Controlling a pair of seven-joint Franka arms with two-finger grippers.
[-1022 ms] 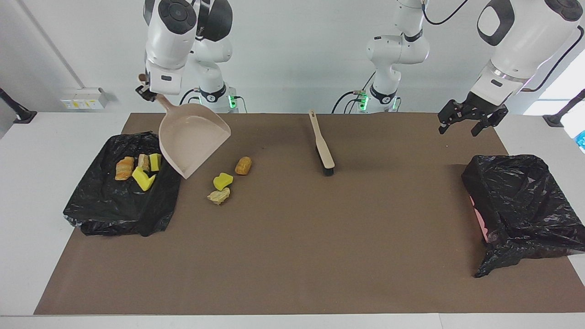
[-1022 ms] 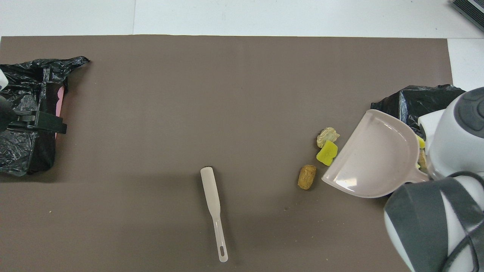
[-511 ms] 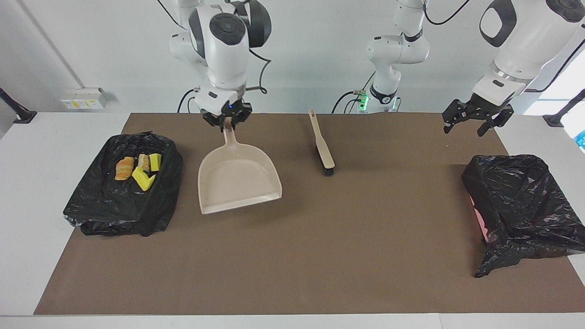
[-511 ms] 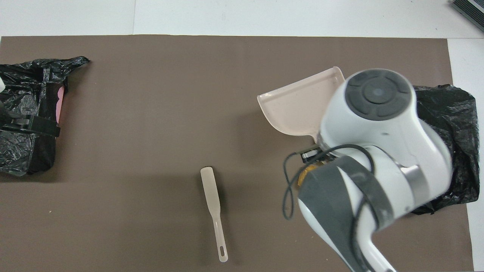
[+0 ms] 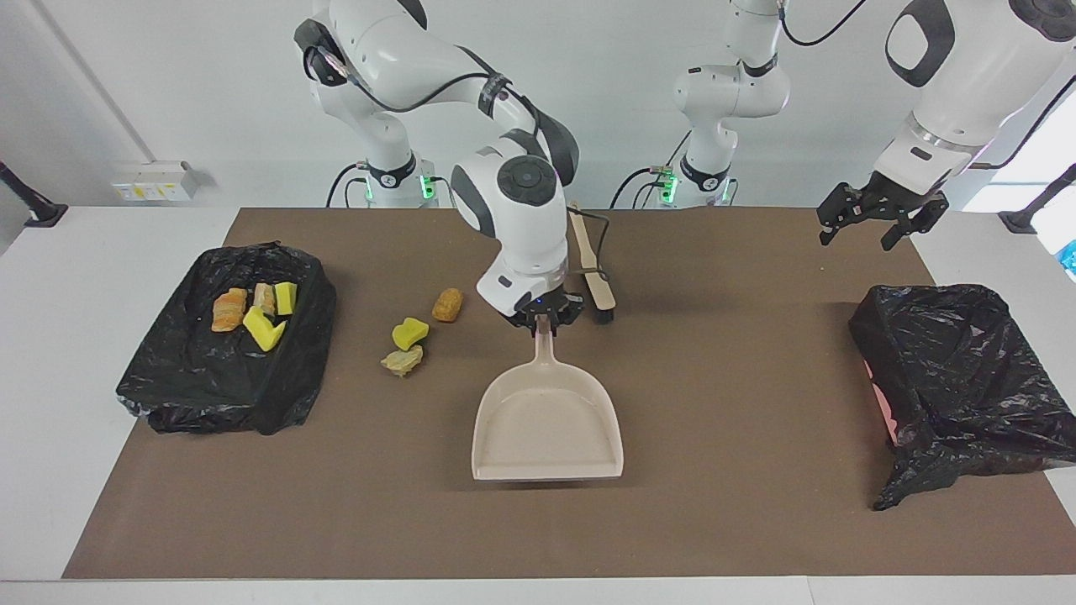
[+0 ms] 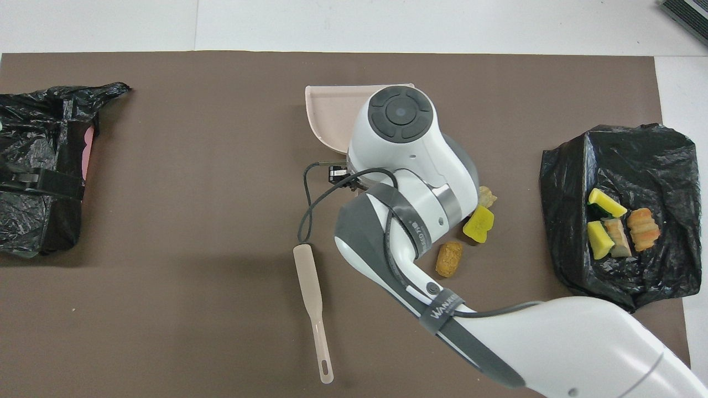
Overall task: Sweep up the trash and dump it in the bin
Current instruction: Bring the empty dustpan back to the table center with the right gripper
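The right claw (image 5: 544,322), clamped on the beige plastic dustpan (image 5: 547,420), has swung it from the black-bagged bin (image 5: 227,403) to mid-tabletop. Three trash pieces (image 5: 410,333) lie unswept beside it, toward the bin. The left claw (image 5: 874,220) waits, wide open.

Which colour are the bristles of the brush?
Black; the brush shows them best in the facing view.

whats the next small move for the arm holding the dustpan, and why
Probably set the dustpan down on the mat with its open edge turned away from the arms. The right gripper is shut on its handle, the pan looks empty, and three loose bits lie on the mat between it and the bin. The left gripper waits open.
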